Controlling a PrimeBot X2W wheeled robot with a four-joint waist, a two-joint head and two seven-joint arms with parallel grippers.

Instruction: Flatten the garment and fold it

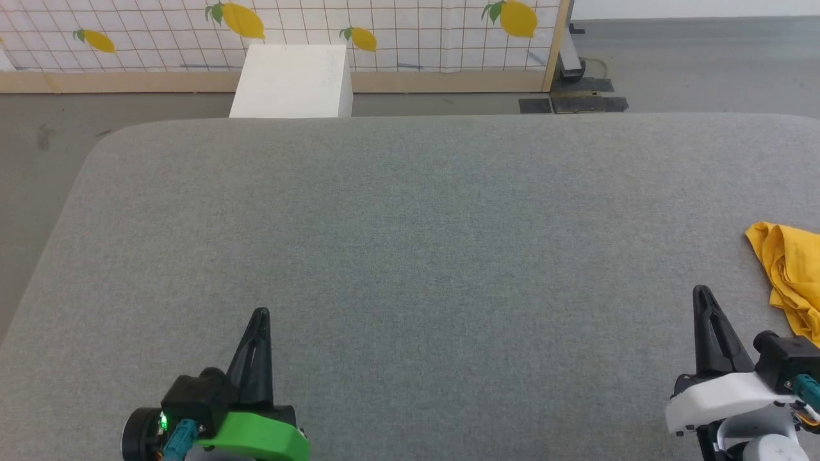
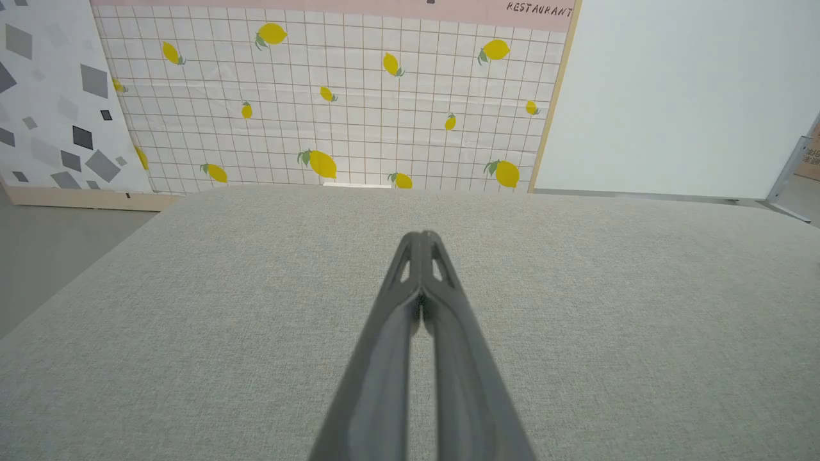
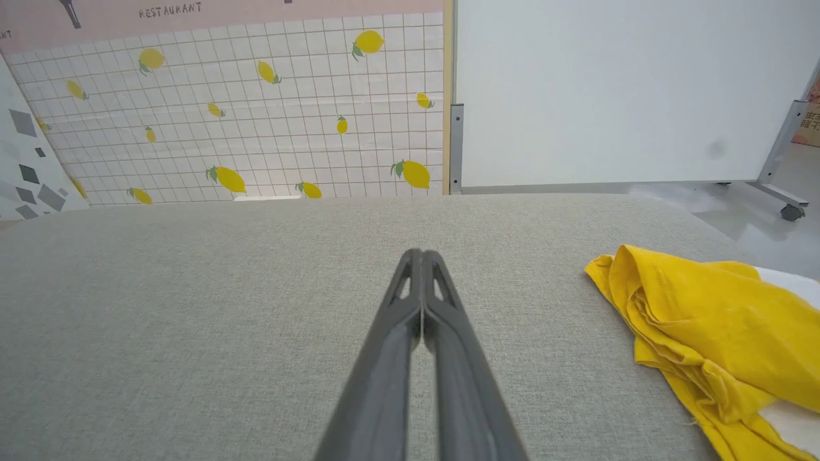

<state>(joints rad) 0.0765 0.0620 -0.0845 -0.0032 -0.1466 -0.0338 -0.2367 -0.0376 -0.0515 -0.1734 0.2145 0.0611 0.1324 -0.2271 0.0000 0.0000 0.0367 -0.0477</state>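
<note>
The task is at its very beginning, as I judge it; the garment (image 1: pixel 789 275) lies in a crumpled heap, not flattened and with no fold made, so all the work is left: to take it, to bring it to the middle, to spread it, then to fold it.

The garment is at the right side of the table (image 1: pixel 410 243), partly cut by the edge of the head view; in the right wrist view it (image 3: pixel 711 320) is to the right of the fingers, bunched in many layers, with a white part at its lower right, and I cannot tell whether this belongs to it.

The left hand (image 1: pixel 260 315) is pressed together with nothing in it; its tips meet in the left wrist view (image 2: pixel 421 238), over bare grey cloth; it is well apart from the garment. The right hand (image 1: pixel 702 292) is also pressed together and holds nothing (image 3: pixel 419 253); it is near the garment, just to its left, not touching it.

Around: a white box (image 1: pixel 291 80) stands on the floor (image 1: pixel 38 141) beyond the far edge of the table; behind it is a panel (image 1: pixel 397 25) printed with lemons; a white board (image 3: pixel 608 89) stands to the right of this panel.

I see nothing lying between the right hand and the garment; the difficulty, I think, is that the garment is far to the side, so the left hand must cross much of the table, and both hands must part their fingers before any grasp.
</note>
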